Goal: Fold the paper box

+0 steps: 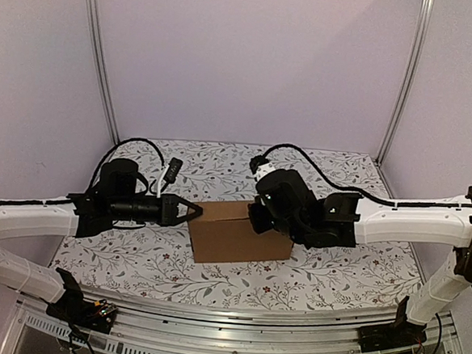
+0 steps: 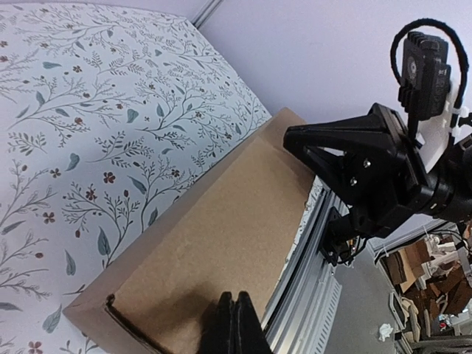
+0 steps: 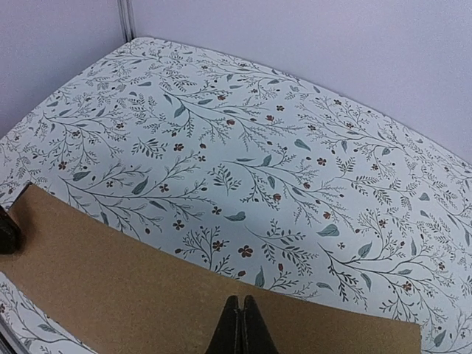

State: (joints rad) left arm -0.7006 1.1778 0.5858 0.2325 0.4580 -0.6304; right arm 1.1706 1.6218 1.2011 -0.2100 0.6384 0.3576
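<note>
Box (image 1: 236, 232) stands closed, a plain brown block on the table (image 1: 326, 272). Left gripper (image 1: 197, 211), jaws together, reaches level to its left end. Right gripper (image 3: 241, 310), jaws together, is over the middle of its top

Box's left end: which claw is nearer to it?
Left. The shut left claw has its tip at the left end of the box; the shut right claw sits near the middle, over the top.

Plain brown box (image 1: 236, 234), white tablecloth (image 1: 157, 265) with grey-green leafy sprigs and tiny red flowers, white arms (image 1: 415, 222) with black joints, pale lilac walls (image 1: 252, 65).
</note>
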